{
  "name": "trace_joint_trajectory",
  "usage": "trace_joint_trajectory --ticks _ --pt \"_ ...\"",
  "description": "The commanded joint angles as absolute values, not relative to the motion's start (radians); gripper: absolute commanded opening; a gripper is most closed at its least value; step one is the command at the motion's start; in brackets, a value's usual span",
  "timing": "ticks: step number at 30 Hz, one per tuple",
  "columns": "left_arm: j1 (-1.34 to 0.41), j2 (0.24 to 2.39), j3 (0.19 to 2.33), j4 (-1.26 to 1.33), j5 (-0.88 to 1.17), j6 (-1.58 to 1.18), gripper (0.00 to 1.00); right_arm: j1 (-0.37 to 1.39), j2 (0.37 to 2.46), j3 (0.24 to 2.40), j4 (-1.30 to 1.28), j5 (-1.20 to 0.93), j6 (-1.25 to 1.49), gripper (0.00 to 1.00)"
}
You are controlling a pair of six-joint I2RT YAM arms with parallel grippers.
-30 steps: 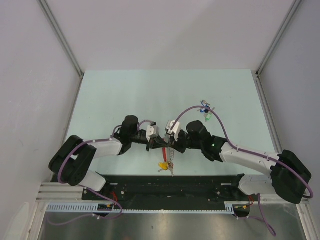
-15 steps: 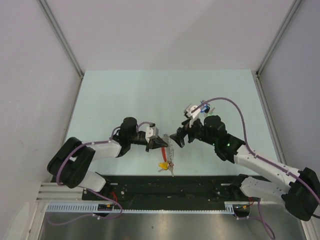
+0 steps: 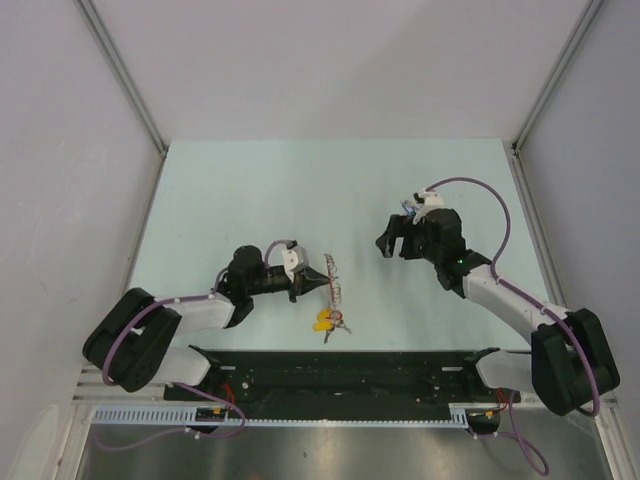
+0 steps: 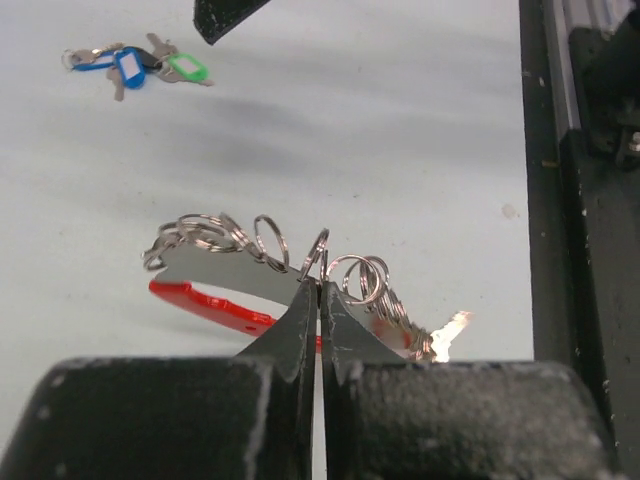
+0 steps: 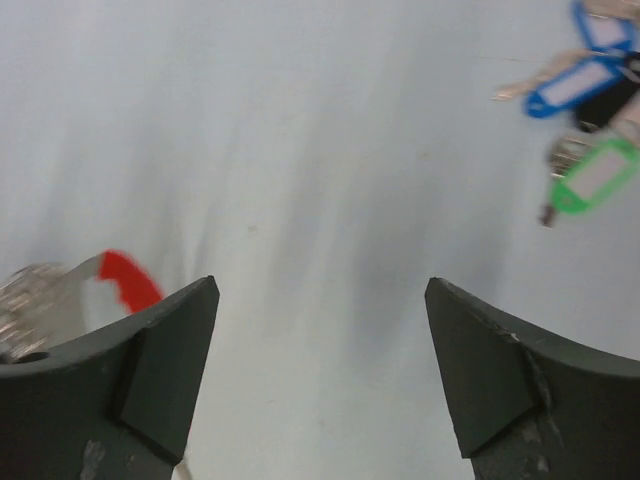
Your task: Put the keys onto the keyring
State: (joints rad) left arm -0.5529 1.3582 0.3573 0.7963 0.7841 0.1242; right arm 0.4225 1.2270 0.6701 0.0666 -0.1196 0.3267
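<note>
My left gripper (image 3: pixel 313 283) is shut on the keyring (image 3: pixel 334 291), a bunch of silvery rings with a curved red loop and a yellow tag (image 3: pixel 322 320) at its near end. In the left wrist view the jaws (image 4: pixel 320 286) pinch a ring of the keyring (image 4: pixel 262 243) above its red loop (image 4: pixel 200 302). The keys lie at the far right: blue head (image 5: pixel 566 88), green head (image 5: pixel 596 174). They show small in the left wrist view (image 4: pixel 150 66). From above, my right wrist mostly hides the keys (image 3: pixel 406 208). My right gripper (image 3: pixel 395 243) (image 5: pixel 320 290) is open and empty, between keyring and keys.
A black rail (image 3: pixel 340 365) (image 4: pixel 580 200) runs along the table's near edge, just in front of the keyring. White walls close in the pale green table (image 3: pixel 250 190) on the left, right and far sides. More blue-tagged keys (image 5: pixel 604 28) lie beside the blue-headed one.
My right gripper has opened, let go of the keyring and swung right and back toward the keys. The left gripper has kept hold of the keyring and drawn slightly left and farther away.
</note>
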Motion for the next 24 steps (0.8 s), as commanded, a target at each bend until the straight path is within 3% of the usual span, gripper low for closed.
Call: trace_joint_trajectory --ticks 1,11,14,15,20,24 --pt "-0.548 1.315 0.288 0.994 0.674 -0.075 0.0 0.351 1.345 0.706 0.08 0.098 0.408 0.83" --pt "-0.549 1.305 0.288 0.956 0.612 -0.097 0.0 0.304 1.655 0.885 0.126 0.284 0.408 0.69" --pt "-0.548 1.318 0.29 0.95 0.6 -0.095 0.0 0.282 1.701 0.933 0.124 0.294 0.405 0.61" --pt "-0.548 1.324 0.29 0.951 0.598 -0.095 0.0 0.272 1.724 0.957 0.123 0.302 0.405 0.54" --pt "-0.548 1.322 0.296 0.943 0.601 -0.089 0.0 0.238 1.79 1.029 0.068 0.319 0.407 0.37" --pt "-0.548 1.312 0.298 0.922 0.598 -0.077 0.0 0.215 1.835 1.061 0.048 0.301 0.426 0.32"
